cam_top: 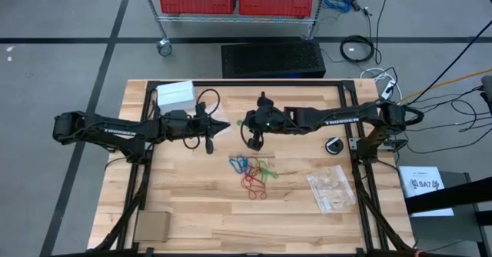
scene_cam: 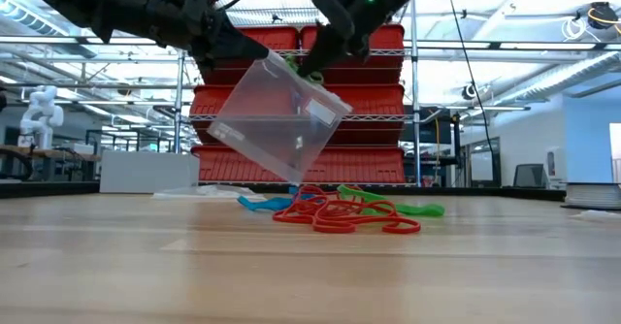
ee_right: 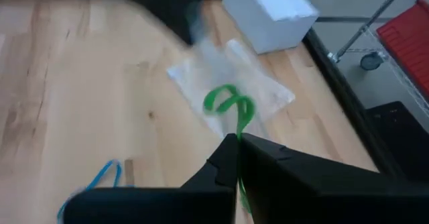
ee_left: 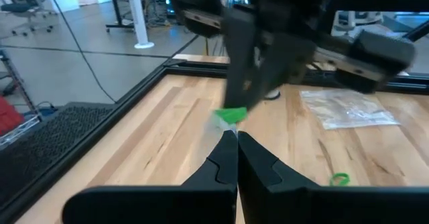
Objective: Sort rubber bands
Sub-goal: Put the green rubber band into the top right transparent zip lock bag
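Both arms reach inward from opposite sides of the table and meet near its centre, raised above the surface.

Left arm: extended horizontally from the left edge toward the middle. The left gripper (cam_top: 221, 126) points toward the right arm, its fingers (ee_left: 224, 158) pressed together to a narrow tip.

Right arm: extended horizontally from the right edge, wrist bent so the right gripper (cam_top: 242, 123) faces the left one. Its fingers (ee_right: 231, 153) are closed together.

In the low view both grippers hang well above the tabletop, tips nearly meeting, the left gripper (scene_cam: 257, 52) and right gripper (scene_cam: 312, 70) angled downward toward each other.
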